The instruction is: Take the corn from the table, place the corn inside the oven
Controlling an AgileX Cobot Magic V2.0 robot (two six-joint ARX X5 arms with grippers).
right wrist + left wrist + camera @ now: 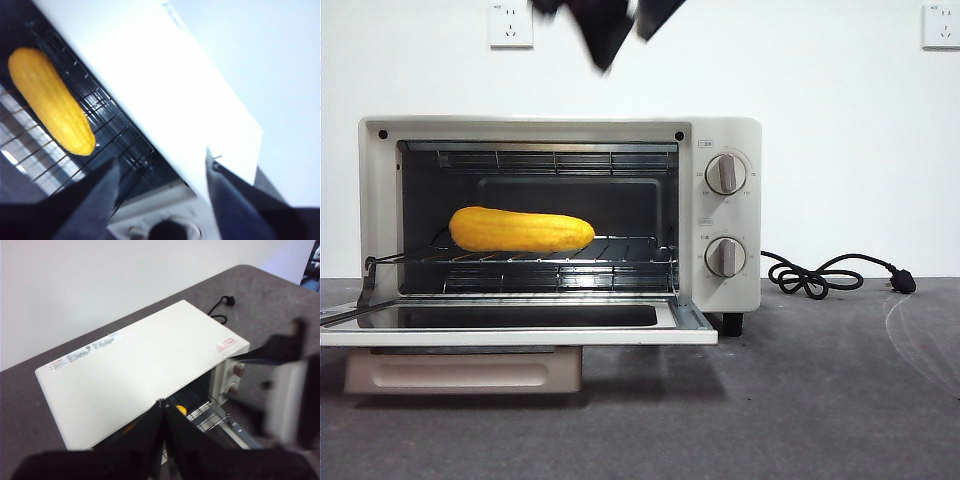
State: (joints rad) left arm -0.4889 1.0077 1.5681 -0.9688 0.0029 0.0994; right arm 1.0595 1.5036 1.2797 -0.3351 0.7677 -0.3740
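The corn [520,230] lies lengthwise on the wire rack inside the oven [725,130], left of centre, and nothing grips it. The oven's door [520,335] hangs open and flat in front. In the right wrist view the corn [50,100] rests on the rack below the oven's white top [165,85], and my right gripper [160,157] is open and empty above the oven's front. My left gripper [163,404] is shut and empty, high over the oven's top [140,360]; a sliver of corn [180,410] shows beneath it. Blurred black arm parts [605,30] hang at the front view's top edge.
The oven's black cord [820,275] lies coiled on the dark grey table [820,400] to the oven's right. Two knobs [725,173] sit on the oven's right panel. White wall sockets [510,25] are on the wall behind.
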